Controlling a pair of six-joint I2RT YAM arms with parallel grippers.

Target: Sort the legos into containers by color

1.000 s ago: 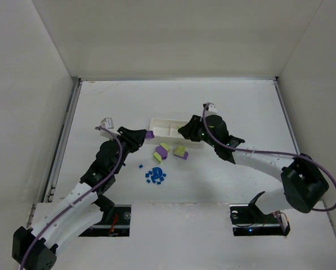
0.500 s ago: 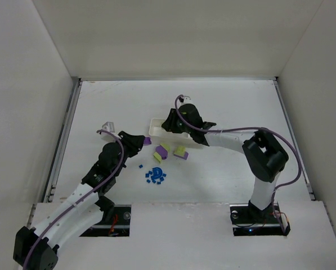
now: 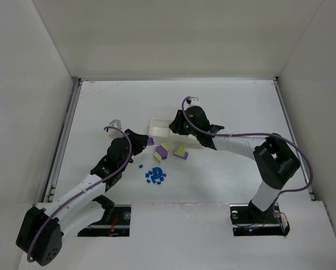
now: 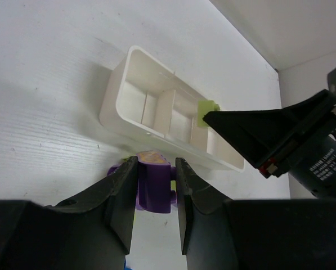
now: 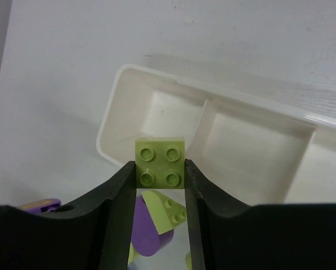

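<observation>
Pinching one brick each: left claw (image 4: 155,171) purple brick (image 4: 153,194), right claw (image 5: 159,170) yellow-green brick (image 5: 160,160).

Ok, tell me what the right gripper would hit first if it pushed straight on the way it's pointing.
The right gripper, shut on a yellow-green brick, points at the white tray. It would probably meet the end compartment first, at its near wall or floor; depth is unclear.

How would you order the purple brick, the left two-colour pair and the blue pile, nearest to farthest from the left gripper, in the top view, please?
From the left gripper:
1. purple brick: held between its jaws.
2. left two-colour pair: close by, to its right.
3. blue pile: farthest, below both in that view.
</observation>
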